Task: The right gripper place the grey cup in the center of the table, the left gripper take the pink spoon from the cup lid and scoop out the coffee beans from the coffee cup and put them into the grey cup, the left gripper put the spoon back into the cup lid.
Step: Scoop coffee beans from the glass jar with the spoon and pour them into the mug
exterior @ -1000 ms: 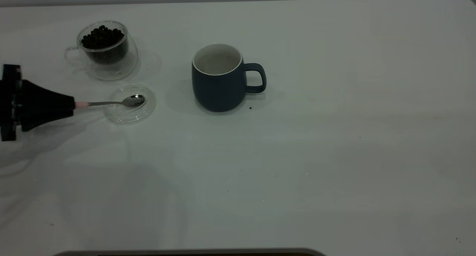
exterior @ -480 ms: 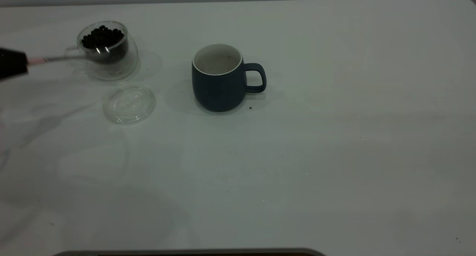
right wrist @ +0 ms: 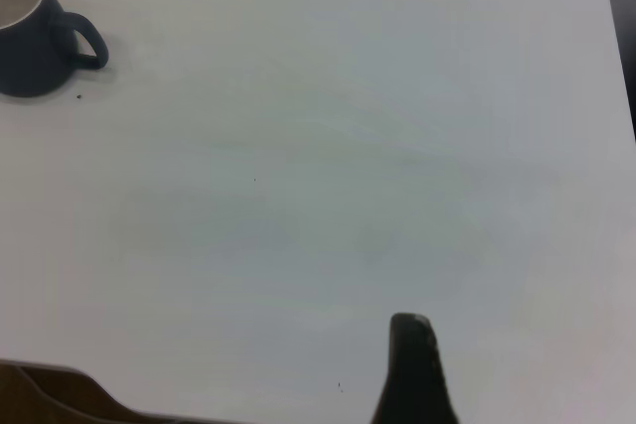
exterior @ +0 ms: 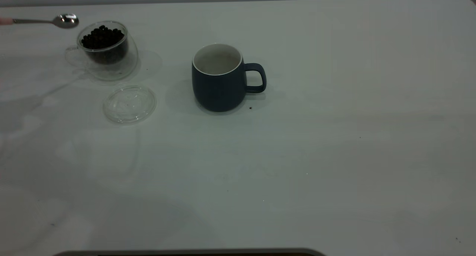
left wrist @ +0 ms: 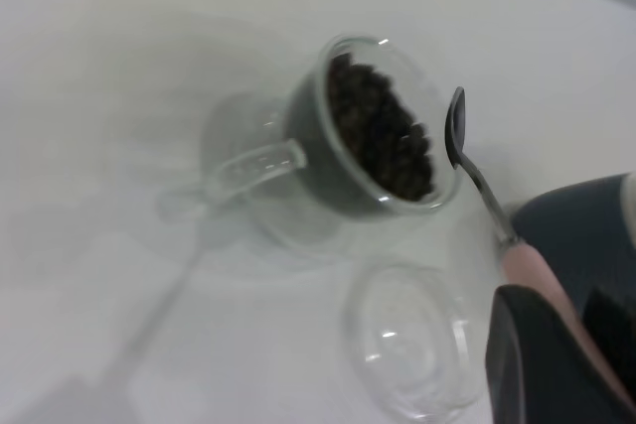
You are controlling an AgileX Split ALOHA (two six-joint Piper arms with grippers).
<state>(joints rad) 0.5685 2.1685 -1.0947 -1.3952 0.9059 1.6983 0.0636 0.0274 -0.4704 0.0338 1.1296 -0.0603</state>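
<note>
The pink spoon (exterior: 55,21) hangs in the air at the far left, its shiny bowl just beyond the rim of the coffee cup (exterior: 106,49) and showing no beans. My left gripper (left wrist: 561,320) is shut on the pink handle; it is outside the exterior view. The coffee beans (left wrist: 383,131) fill the coffee cup (left wrist: 298,161). In front of it the cup lid (exterior: 129,104) lies bare. The grey cup (exterior: 219,79) stands upright near the table's (exterior: 334,155) middle, handle to the right. My right gripper (right wrist: 412,330) is open, far from the grey cup (right wrist: 30,37).
A small dark speck (exterior: 250,108) lies by the grey cup's base. A dark edge (exterior: 186,253) runs along the table's near side. The table's right edge (right wrist: 618,67) shows in the right wrist view.
The spoon has left the lid, risen past the coffee cup and now sits up beyond its rim at the far left. The left gripper has slid out of the exterior view.
</note>
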